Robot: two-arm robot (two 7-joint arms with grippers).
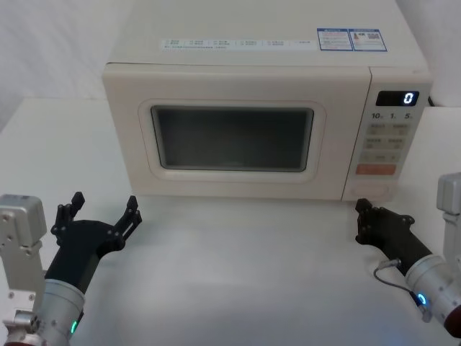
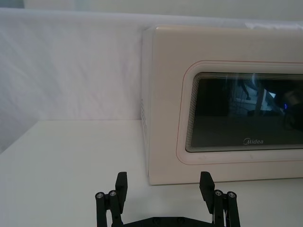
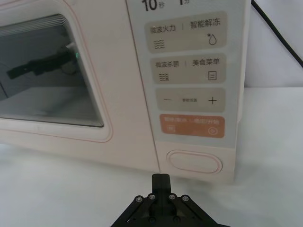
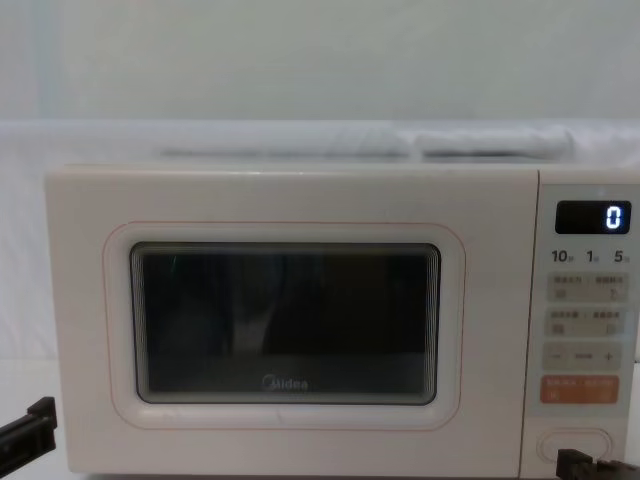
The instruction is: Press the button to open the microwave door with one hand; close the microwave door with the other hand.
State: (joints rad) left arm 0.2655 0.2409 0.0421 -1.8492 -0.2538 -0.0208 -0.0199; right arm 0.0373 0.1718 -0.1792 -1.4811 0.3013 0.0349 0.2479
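The cream microwave stands at the back of the table, and the microwave door point(image 1: 230, 137) point(image 4: 285, 320) sits flush and closed, its dark window and "Midea" logo facing me. The button point(image 3: 194, 161) point(image 4: 575, 445) is the wide pill-shaped key at the bottom of the control panel. My right gripper point(image 1: 363, 216) point(image 3: 161, 180) is shut with nothing in it, its tip pointing at the button from a short gap in front. My left gripper point(image 1: 101, 210) point(image 2: 164, 186) is open above the table, in front of the door's point(image 2: 227, 113) left end and apart from it.
An orange key point(image 3: 191, 126) sits just above the button, and the display point(image 1: 397, 98) reads 0. A black cable point(image 3: 277, 35) runs behind the microwave's right side. The white table point(image 1: 238, 274) stretches between the two arms.
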